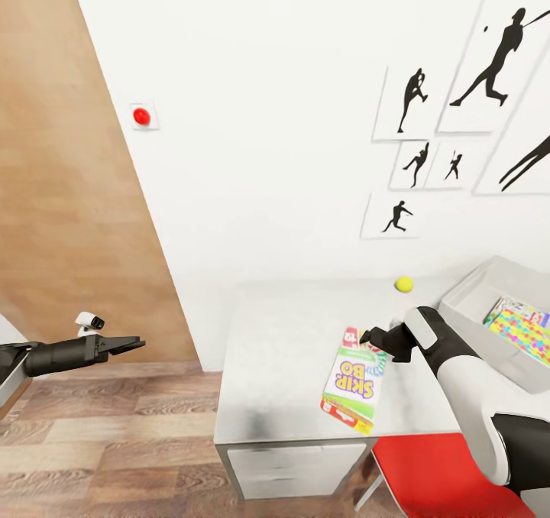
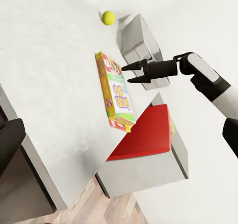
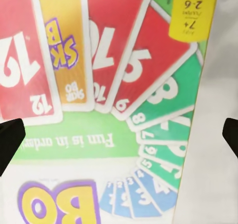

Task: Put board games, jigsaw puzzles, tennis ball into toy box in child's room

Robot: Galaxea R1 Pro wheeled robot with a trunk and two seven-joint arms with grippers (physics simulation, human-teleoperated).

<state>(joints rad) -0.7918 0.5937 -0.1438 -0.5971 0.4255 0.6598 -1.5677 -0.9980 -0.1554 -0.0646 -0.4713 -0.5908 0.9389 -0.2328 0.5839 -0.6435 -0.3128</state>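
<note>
Right gripper (image 1: 365, 338): fingers spread, holding nothing, poised just above the far end of the board game; in the right wrist view a dark fingertip (image 3: 10, 143) sits at each side of the printed lid.
Left gripper (image 1: 131, 343): held out over the wood floor (image 1: 99, 441), well apart from the table; whether its fingers are parted or closed cannot be told.
Board game (image 1: 354, 379): flat white box with green edge and red cards printed on it, lying on the table near its front edge.
Table (image 1: 283, 350): pale grey top standing against the white wall.
Tennis ball (image 1: 404, 283): yellow-green, resting on the table near the wall, between the board game and the toy box.
Toy box (image 1: 477, 298): pale grey tray at the table's right end; a jigsaw puzzle (image 1: 524, 335) lies inside.
Red chair seat (image 1: 443, 476): below the table's front edge.
</note>
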